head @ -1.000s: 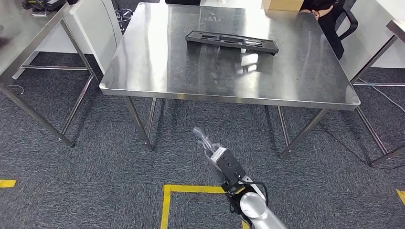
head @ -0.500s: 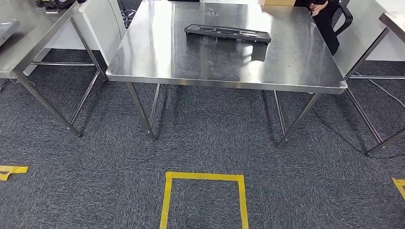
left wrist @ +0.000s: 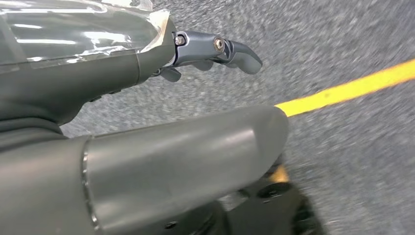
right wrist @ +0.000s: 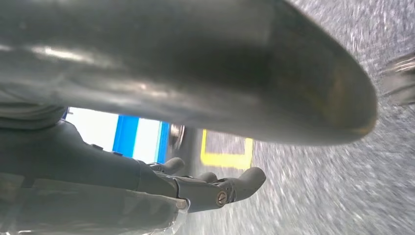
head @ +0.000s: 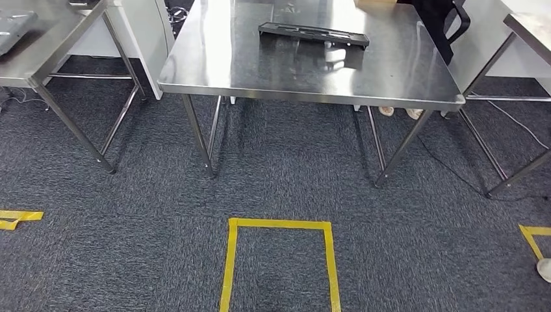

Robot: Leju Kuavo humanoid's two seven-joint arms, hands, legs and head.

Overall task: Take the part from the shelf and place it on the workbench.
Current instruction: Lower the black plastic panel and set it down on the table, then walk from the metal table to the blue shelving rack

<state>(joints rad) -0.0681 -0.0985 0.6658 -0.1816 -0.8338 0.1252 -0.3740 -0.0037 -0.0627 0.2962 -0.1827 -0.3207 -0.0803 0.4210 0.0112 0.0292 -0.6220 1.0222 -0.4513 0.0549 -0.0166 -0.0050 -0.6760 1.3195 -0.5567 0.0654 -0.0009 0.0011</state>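
Note:
A long black part (head: 314,34) with cut-outs lies flat on the steel workbench (head: 260,71), toward its far side. My left hand (left wrist: 215,49) hangs over the grey carpet beside a yellow tape line. Its fingers are loosely extended and hold nothing. My right hand (right wrist: 215,188) also hangs low over the carpet, fingers apart and empty, with the thick thumb across the near part of the picture. Both hands are far from the part.
A second steel table (head: 39,58) stands at the left and a third (head: 526,26) at the right. A yellow tape square (head: 279,260) marks the carpet in front of me. A person in dark clothes (head: 435,19) sits behind the workbench, with feet (head: 399,112) showing under it.
The whole head picture has shifted, so the camera moved; the workbench now sits farther up. My right arm, raised in front a second ago, has dropped out of the head view.

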